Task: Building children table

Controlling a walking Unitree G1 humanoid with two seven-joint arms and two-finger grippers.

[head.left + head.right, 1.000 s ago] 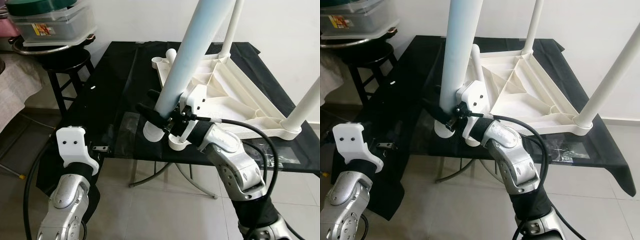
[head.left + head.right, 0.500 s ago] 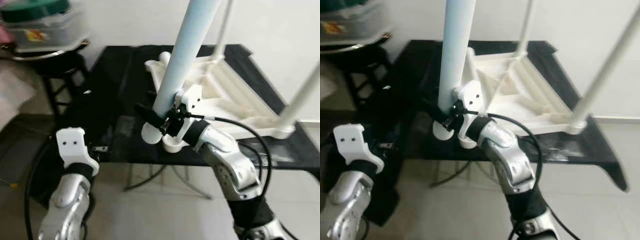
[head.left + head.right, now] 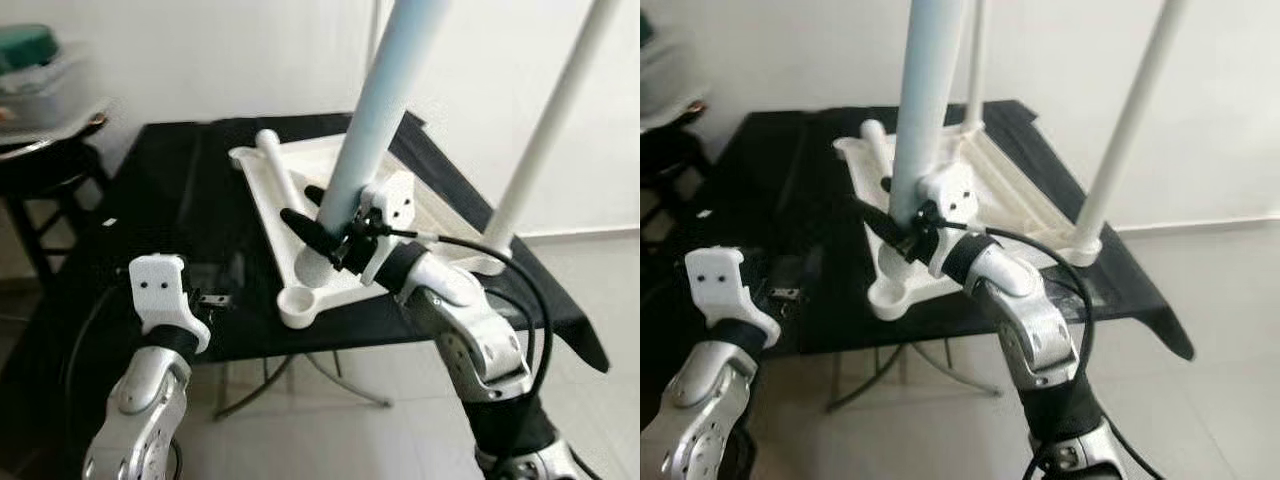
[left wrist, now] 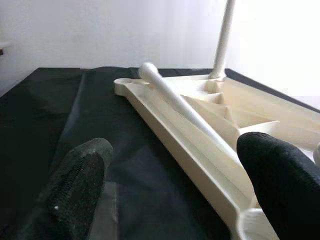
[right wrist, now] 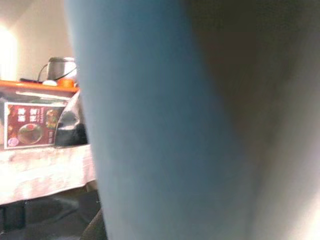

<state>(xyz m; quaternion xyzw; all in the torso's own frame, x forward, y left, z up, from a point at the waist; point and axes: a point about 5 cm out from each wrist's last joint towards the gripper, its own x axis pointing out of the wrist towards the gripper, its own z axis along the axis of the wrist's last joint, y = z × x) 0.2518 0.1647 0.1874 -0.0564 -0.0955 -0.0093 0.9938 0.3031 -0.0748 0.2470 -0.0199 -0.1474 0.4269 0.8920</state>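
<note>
black cloth (image 3: 180,210) covers the work table, where the upturned white children's table top (image 3: 300,215) lies with two white legs (image 3: 545,135) already standing and one loose leg (image 4: 175,102) lying across it. the right gripper (image 3: 320,228) is clamped on the pale blue leg (image 3: 375,110), its foot now held above the top's frame rather than at the corner socket (image 3: 297,303) as a second ago. the camera has swung right, and the left gripper (image 4: 170,185) hovers spread beside the top's near edge.

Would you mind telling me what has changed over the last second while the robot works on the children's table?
The whole view has shifted, so the camera moved. The upside-down white tabletop now shows a different angle on the black table, seemingly turned. The right gripper stays clamped on the pale blue leg, whose foot remains beside the empty corner socket. The left gripper still hovers open, holding nothing.
</note>
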